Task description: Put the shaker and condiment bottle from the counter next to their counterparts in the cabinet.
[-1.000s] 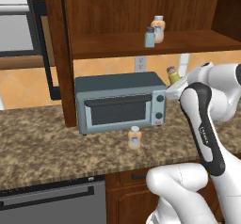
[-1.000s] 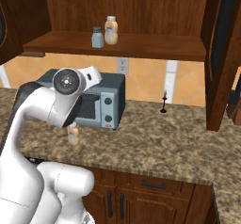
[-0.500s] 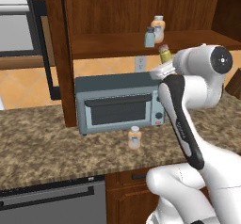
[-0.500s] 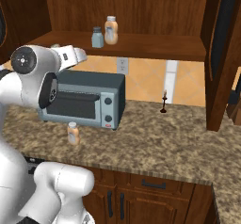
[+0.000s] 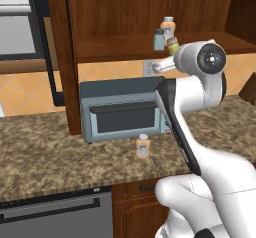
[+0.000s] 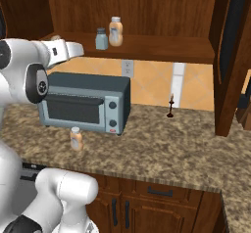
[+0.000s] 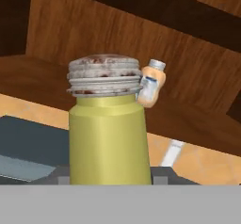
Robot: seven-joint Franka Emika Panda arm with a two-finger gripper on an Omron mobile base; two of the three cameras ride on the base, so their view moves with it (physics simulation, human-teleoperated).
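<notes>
So the gripper (image 5: 167, 57) has its jaws pinching the yellow-green shaker (image 5: 173, 46), held up at the shelf edge of the cabinet (image 5: 120, 12), just beside the blue-grey shaker (image 5: 158, 39) and the orange bottle (image 5: 168, 28) already up there. My worry: the pair stands close to the way in, so a sloppy push could knock one over, or the shaker lands too near the lip and tips off. Count: two shakers, two condiment bottles; the second condiment bottle (image 5: 143, 146) sits on the counter (image 5: 45, 157) in front of the single toaster oven (image 5: 120, 107).
</notes>
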